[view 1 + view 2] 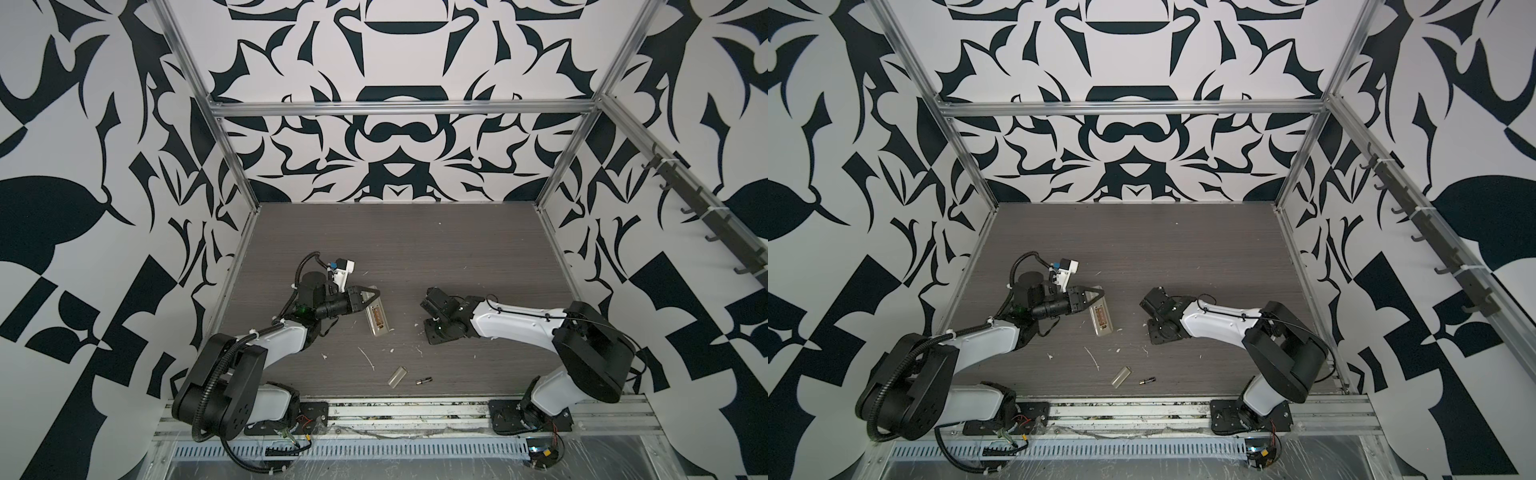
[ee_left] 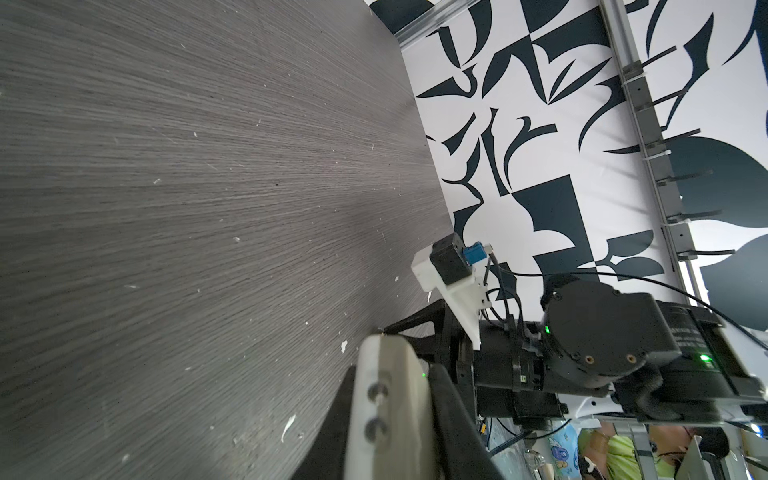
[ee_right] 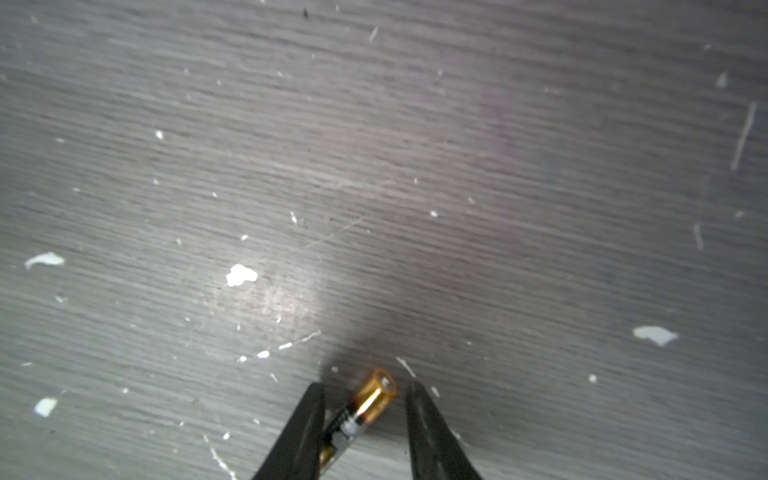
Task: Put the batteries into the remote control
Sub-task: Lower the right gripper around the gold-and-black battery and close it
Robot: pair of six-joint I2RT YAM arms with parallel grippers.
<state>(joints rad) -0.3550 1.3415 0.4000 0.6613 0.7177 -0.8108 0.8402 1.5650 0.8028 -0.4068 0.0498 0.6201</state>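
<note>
The remote control [image 1: 377,319] is held above the grey worktop [image 1: 415,249], a little left of its middle, with the beige back turned up and the battery recess uncovered. Its long side runs from the back edge toward the front edge, a bit slanted. The left gripper [image 1: 372,296] is closed on the far end of the remote control. In the left wrist view the pale edge of the handset sits tight between the two dark jaws.

The right gripper [image 3: 365,390] points down at the worktop, right of the remote control and apart from it. Its jaws stand narrow, one on each side of a battery [image 3: 361,415] that lies flat and slanted between them. One finger [image 3: 307,424] is touching or almost touching the dark part of this battery. On the side of the gold band a gap to the opposite finger is visible, so the battery is not clamped.

The second battery [image 1: 424,380] lies alone near the middle of the front edge, in both top views. Just beside it, on the left, lies the small loose cover [image 1: 396,376], not touching it. White scraps [image 1: 366,357] are spread over the worktop between the remote control and the front edge
</note>
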